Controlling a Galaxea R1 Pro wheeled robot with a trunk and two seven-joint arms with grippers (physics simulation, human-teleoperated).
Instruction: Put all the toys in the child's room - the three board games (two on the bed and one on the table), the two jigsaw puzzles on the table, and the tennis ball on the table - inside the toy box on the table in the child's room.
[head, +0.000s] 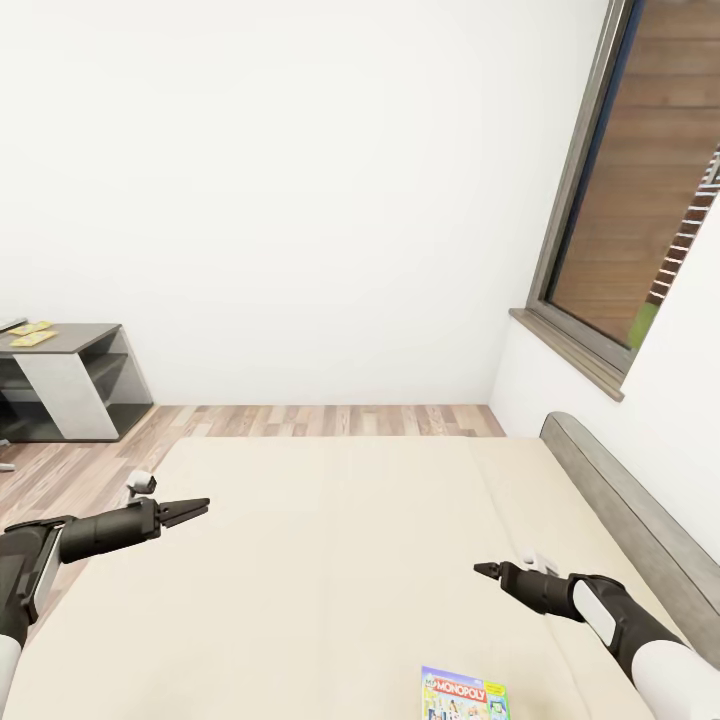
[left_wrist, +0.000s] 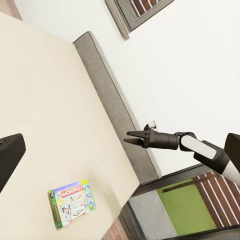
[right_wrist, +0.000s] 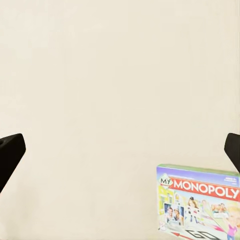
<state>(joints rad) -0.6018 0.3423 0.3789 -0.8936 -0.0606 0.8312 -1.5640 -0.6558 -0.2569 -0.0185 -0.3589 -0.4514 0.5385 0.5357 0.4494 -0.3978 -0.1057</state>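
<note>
Item sought: a Monopoly board game (head: 463, 696), one box, lying flat and face up on the bed (head: 330, 560) at the near edge of the head view.
Bearing from tools: the box lay nearer the robot than both tool tips, below and slightly inboard of the right tool (head: 487, 571); the left tool (head: 196, 509) was well apart from it across the mattress.
Nearer arm: the right (a judgement from the head view; its wrist camera looked almost straight down on the box (right_wrist: 199, 204)).
Long axis: the box looked only slightly oblong, and it was cut off by the frame edge in two views, so its longer side could not be told with confidence.
Right tool state: fingers drawn to a narrow point in the head view, though the right wrist view showed dark tips at opposite frame edges; whether apart or together could not be told. Nothing was held.
Left tool state: tips stood wide apart, holding nothing.
Count, board games: one visible on the bed (the task names two there).
Count, other: one window (head: 640, 200), one headboard (head: 640, 520), one grey table (head: 70, 375) at far left with flat yellow items on top, too small to identify.
Next move calls for: drawing the right tool back and down toward the box.
</note>
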